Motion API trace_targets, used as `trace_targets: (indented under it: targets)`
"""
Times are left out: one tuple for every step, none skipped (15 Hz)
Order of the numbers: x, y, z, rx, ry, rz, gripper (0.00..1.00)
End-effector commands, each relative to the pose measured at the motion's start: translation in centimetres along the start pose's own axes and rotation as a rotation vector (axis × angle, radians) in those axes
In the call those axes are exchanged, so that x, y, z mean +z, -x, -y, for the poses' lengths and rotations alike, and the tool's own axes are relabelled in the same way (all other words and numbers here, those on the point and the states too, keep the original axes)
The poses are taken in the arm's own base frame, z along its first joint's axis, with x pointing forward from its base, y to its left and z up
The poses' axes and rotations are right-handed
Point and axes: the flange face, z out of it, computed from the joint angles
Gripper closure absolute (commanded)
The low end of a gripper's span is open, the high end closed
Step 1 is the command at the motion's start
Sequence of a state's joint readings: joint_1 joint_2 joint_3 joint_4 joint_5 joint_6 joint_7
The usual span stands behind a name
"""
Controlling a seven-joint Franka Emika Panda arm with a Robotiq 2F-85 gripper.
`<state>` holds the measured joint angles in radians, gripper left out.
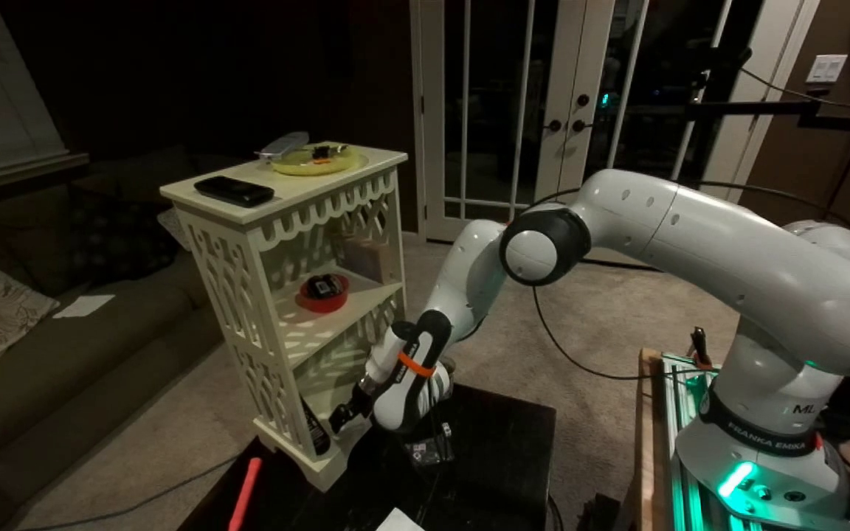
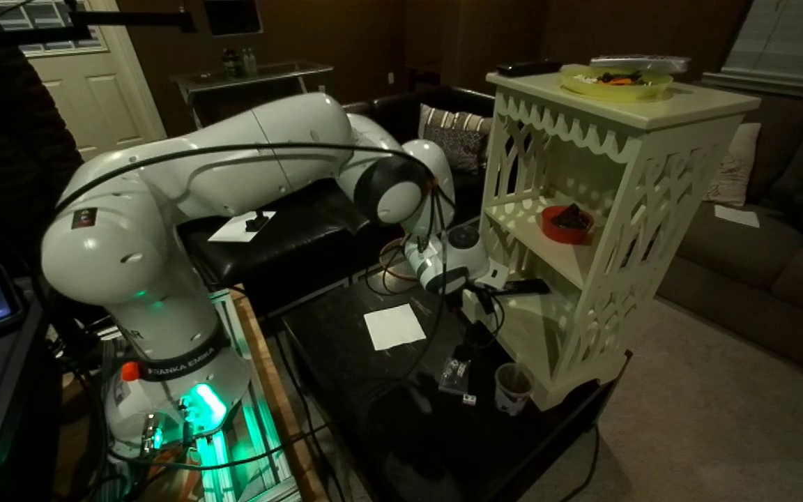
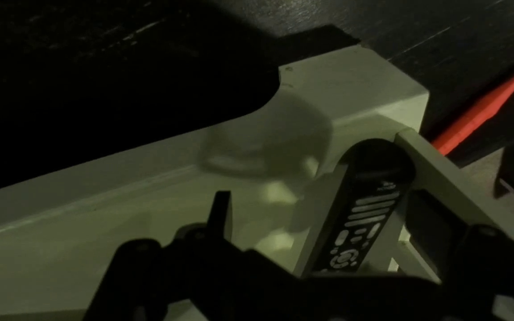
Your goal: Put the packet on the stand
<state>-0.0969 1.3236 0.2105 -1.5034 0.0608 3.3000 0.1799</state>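
The cream stand (image 1: 283,354) with lattice sides stands upright on the low black table; it is also in an exterior view (image 2: 652,230). A small clear packet (image 1: 431,450) with small pale pieces in it lies on the black table beside the stand; it also shows in an exterior view (image 2: 455,375). A black remote (image 3: 364,214) with grey buttons leans inside the stand's bottom tier against the side wall; it also shows in an exterior view (image 1: 316,429). My gripper (image 3: 329,218) is open at this tier, one finger on each side of the remote, with gaps visible. The packet is outside the wrist view.
A yellow plate (image 1: 314,162) and a black case (image 1: 233,190) sit on the stand's top. A red bowl (image 1: 324,295) is on the middle tier. A cup (image 2: 514,388), white paper (image 2: 394,326) and a red stick (image 1: 246,494) are on the black table.
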Motion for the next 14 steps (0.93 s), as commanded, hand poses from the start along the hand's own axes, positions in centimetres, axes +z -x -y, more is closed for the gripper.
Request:
trace_targets:
  targets:
    - [2.9,-0.2,-0.3,0.034,-0.074,-0.047,0.00]
    - [3.3,-0.1,-0.2,0.041,-0.088,-0.055,0.00]
    - [3.6,0.0,0.1,0.051,-0.107,-0.062,0.00]
    - [3.8,0.1,0.4,0.057,-0.118,-0.084,0.00]
    - [4.0,0.2,0.7,0.064,-0.126,-0.107,0.00]
    - [2.8,0.2,1.6,0.062,-0.130,-0.140,0.00]
    - [2.0,0.2,2.0,0.058,-0.131,-0.176,0.00]
    - [1.8,0.2,2.3,0.046,-0.132,-0.212,0.00]
    - [1.6,0.3,2.6,0.029,-0.129,-0.247,0.00]
    - [1.4,0.3,2.8,0.013,-0.125,-0.274,0.00]
    - [1.3,0.5,3.1,-0.016,-0.115,-0.300,0.00]
    - [1.2,0.7,3.3,-0.046,-0.110,-0.318,0.00]
    - [1.2,1.0,3.4,-0.086,-0.096,-0.338,0.00]
    - [1.2,1.1,3.5,-0.121,-0.083,-0.355,0.00]
